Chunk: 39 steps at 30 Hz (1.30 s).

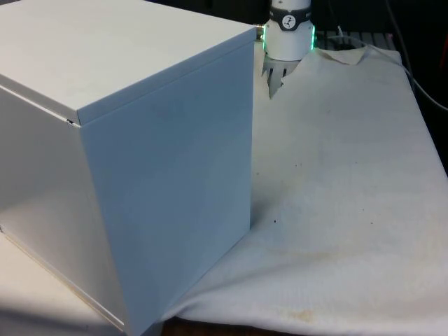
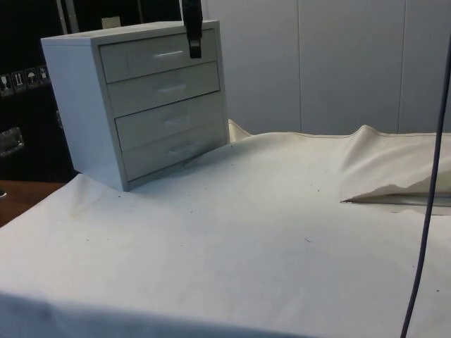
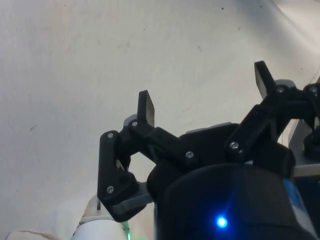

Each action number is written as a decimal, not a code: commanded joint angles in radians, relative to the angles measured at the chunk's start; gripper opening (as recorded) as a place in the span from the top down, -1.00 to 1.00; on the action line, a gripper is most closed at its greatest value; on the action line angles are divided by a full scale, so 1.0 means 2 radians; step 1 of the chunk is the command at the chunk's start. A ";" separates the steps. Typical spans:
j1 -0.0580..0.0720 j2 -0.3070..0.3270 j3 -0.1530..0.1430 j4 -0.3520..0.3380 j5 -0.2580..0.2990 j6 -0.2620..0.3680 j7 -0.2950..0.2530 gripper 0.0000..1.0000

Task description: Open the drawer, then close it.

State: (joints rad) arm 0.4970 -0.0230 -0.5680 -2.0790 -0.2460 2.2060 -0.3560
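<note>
While the gripper [image 3: 202, 92] hangs with its fingers [image 3: 146, 107] spread wide and nothing between them, only white cloth [image 3: 75, 60] is seen beyond the tips in the wrist view. In the side view the gripper [image 2: 194, 44] is seen just in front of the top drawer [image 2: 158, 55], near its handle [image 2: 169, 53]; contact cannot be judged. The chest of drawers [image 2: 134, 98] stands at the far end of the surface [image 2: 246, 232]. All four drawer fronts appear flush, so opening is judged not yet begun and closing is left too. In the front view the chest's [image 1: 126, 161] blank back hides the drawers, and the arm is cut off at the frame edge.
</note>
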 commanded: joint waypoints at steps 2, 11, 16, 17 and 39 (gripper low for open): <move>0.000 -0.001 -0.001 0.000 0.000 0.002 -0.003 -1.00; -0.002 -0.007 -0.016 -0.016 -0.013 0.051 -0.030 -1.00; -0.002 -0.007 -0.024 -0.023 -0.011 0.075 -0.045 -1.00; -0.002 -0.007 -0.026 -0.024 -0.011 0.080 -0.048 -1.00; -0.001 -0.002 -0.037 -0.039 -0.007 0.132 -0.118 -1.00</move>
State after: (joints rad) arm 0.4950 -0.0270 -0.6430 -2.1580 -0.2590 2.4710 -0.5930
